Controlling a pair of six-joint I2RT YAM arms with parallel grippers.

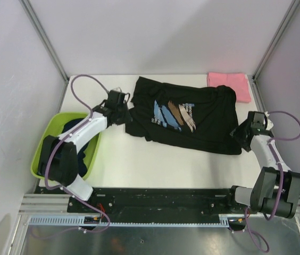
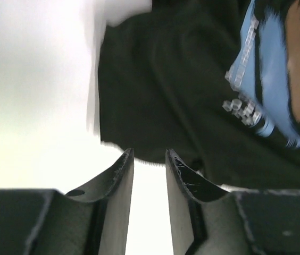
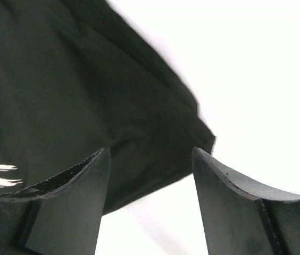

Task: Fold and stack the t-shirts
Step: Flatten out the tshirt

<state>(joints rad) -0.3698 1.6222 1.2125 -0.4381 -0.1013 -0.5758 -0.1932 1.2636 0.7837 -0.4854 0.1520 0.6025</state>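
We are seeing the black t-shirt [image 1: 192, 119] lying spread on the desk [image 1: 155, 164]. The left tool [image 1: 124, 108] is hovering released at the shirt's left edge, and the right tool [image 1: 242, 134] is hovering released at its right corner.

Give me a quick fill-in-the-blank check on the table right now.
The printed shirt spread on the table is ____.
The folded shirt at the far right corner is ____.
The green basin stands at the table's ____ edge.
The left gripper is ____, holding nothing.
Missing words: black; pink; left; nearly closed.
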